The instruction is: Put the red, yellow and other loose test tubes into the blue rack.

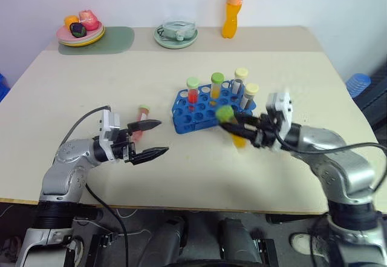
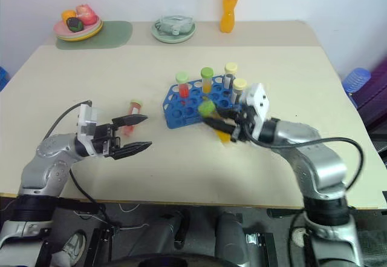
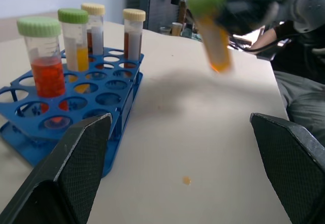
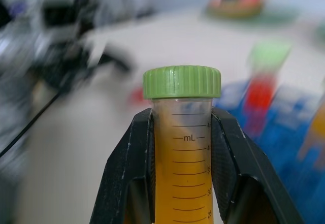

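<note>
Table point(image 1: 181, 176) first: pale and broad, it carries the blue rack point(image 1: 195, 117) at its middle, angled so its empty front holes face me. Four capped tubes stand upright along its back rows, which leaves the near holes free for loading. My right gripper point(image 1: 242, 126) hangs just beside the rack's near corner, its two fingers clamped on the yellow-orange tube point(image 4: 183, 153) just under the green cap, so the body hangs clear, I judge for lowering into a hole. The tube looks tilted, though it is smeared and I can't be sure how far. My left gripper point(image 1: 151, 140) waits with fingers spread wide and nothing between them, close to the pinkish-red tube point(image 1: 141, 121) lying on the table left of the rack, probably my next pick.
</note>
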Tool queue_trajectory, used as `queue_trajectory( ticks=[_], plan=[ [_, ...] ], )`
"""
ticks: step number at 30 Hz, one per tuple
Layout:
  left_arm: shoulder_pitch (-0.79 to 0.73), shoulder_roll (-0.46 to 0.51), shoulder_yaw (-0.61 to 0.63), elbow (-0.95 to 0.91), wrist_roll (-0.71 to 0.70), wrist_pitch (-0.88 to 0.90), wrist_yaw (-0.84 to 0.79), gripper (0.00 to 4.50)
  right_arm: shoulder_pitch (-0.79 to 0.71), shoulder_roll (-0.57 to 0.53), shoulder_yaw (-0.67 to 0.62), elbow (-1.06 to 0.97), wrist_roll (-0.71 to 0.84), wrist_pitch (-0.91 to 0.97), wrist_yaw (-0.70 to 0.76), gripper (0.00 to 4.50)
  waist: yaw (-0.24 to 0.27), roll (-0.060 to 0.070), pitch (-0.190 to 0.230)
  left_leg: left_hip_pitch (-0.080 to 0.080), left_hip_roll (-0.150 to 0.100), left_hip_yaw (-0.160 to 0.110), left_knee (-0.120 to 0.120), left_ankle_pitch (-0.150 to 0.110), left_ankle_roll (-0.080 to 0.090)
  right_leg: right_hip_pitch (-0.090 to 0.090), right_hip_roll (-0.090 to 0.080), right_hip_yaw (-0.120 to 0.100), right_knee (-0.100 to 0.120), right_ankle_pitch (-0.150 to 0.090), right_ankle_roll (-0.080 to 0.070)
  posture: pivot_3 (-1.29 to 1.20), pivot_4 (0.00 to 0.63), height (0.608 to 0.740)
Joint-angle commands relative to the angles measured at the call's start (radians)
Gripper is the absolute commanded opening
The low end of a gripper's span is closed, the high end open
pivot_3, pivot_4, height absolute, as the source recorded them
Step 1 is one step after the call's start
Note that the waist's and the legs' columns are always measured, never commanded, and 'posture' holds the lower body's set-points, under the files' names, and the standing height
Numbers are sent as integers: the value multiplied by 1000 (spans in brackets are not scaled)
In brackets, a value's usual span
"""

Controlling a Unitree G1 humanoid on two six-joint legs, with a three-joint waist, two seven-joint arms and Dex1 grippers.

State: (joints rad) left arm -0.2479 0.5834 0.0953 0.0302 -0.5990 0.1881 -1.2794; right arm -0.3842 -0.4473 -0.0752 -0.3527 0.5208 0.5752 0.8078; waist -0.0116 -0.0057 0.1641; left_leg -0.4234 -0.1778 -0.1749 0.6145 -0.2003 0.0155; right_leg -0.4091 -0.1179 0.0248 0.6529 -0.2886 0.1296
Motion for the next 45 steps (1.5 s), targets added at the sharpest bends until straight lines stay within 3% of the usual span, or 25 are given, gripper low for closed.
queue_trajectory(
  ticks=[1,7,19,30,45],
  plan=[
    [-7,5,25,11,-1,-33,-19,4500,-87,119,13,108,-95,-234,-102,872,-1,0,0,0,0,0,-1,1,-2,0,0,0,0,0,0,0,150,740],
    [11,0,42,28,-3,-65,-20,4500,-160,287,19,335,-208,-546,-221,872,-4,0,0,0,0,0,-2,4,-6,-1,1,0,2,0,0,0,150,740],
    [31,-44,74,3,1,-95,80,4500,-150,373,61,704,-269,-914,-169,872,-9,1,0,9,0,0,-4,3,-5,0,3,0,3,0,0,0,150,740],
    [59,-60,63,-41,-9,-90,123,4500,-221,379,19,961,-282,-1083,-211,872,-9,1,0,13,0,0,-4,2,-3,3,5,2,6,0,0,0,150,740],
    [60,-52,68,-41,-13,-86,119,4500,-193,387,10,1034,-283,-1169,-230,872,-9,1,0,14,0,0,-4,2,-3,3,5,2,7,0,-1,0,150,740]
  ],
)
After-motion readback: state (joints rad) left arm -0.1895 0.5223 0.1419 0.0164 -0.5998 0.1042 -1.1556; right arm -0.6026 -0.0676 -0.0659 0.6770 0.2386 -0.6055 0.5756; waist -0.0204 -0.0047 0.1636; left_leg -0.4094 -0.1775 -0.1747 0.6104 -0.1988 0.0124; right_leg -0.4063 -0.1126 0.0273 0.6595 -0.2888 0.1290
